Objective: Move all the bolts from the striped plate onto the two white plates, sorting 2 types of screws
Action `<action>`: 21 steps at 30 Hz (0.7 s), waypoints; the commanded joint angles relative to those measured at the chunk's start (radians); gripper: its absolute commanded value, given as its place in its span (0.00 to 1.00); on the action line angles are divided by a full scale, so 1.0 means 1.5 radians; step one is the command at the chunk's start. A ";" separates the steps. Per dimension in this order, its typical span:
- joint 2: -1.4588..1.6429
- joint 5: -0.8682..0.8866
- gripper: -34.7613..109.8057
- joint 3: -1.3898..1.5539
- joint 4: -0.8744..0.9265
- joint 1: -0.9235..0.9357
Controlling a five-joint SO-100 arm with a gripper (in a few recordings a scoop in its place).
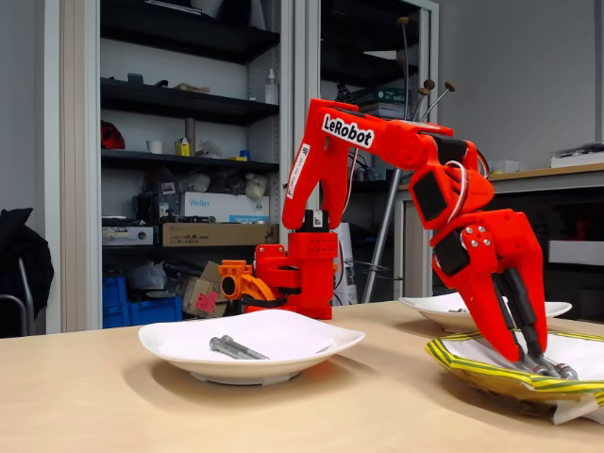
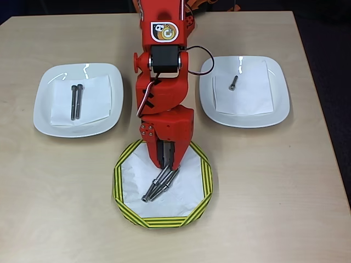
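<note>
The striped plate (image 2: 117, 183) (image 1: 472, 368) lies near the table's front, with a few long bolts (image 2: 155, 190) (image 1: 559, 369) bunched in its white centre. My gripper (image 2: 169, 167) (image 1: 530, 362) reaches down onto their upper ends, its fingers drawn close together around one long bolt that still rests on the plate. In the overhead view, the left white plate (image 2: 44, 109) (image 1: 170, 344) carries two long bolts (image 2: 75, 102) (image 1: 236, 349) side by side. The right white plate (image 2: 279, 104) (image 1: 425, 304) carries one short bolt (image 2: 233, 83).
White paper sheets (image 2: 244, 90) line the plates. The red arm's base (image 1: 293, 283) stands at the table's far edge between the white plates. Bare wood lies around the plates; shelves and a desk stand beyond the table.
</note>
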 commanded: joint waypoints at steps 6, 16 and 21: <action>0.006 0.004 0.26 -0.006 0.003 0.011; 0.000 0.017 0.28 -0.011 0.029 0.020; -0.012 0.022 0.27 -0.007 0.025 0.030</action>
